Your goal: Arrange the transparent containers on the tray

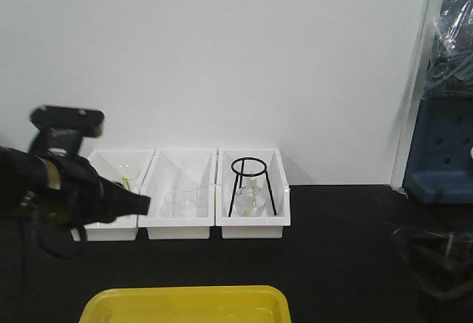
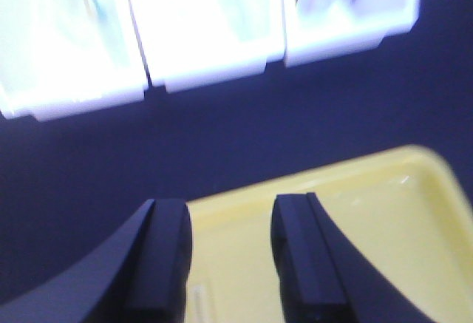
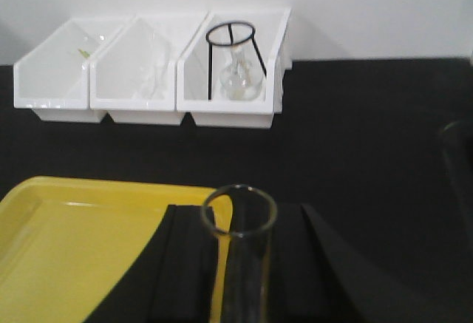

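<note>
Test tube (image 3: 240, 279) stands upright, mouth up, between the fingers of my right claw (image 3: 245, 223), which is clamped on it. It sits to the right of the tray (image 3: 81, 227), over black counter (image 3: 369, 138).

Step, I judge: carrying the first tube to the tray. The tray looks bare in all views.

Next move calls for shifting left to get well inside the rim, lowering and tipping the tube to lie flat so it won't roll or topple, then releasing.

Left claw (image 2: 230, 212) has fingers spread, nothing between, and hovers above the tray's far edge.

Not yet fetched, judging from the white bins (image 3: 222, 112) at the wall: flask (image 3: 238, 79) under the ring stand (image 3: 210, 72) in the right bin, beaker (image 1: 181, 201) in the middle one.

Hard to read:
- Tube bottom is cut off by the frame.
- Left bin contents are faint, something glassy with a green fleck.
- Left wrist view is blurred and blown out.
- Right arm is only a dark smear in the front view.
</note>
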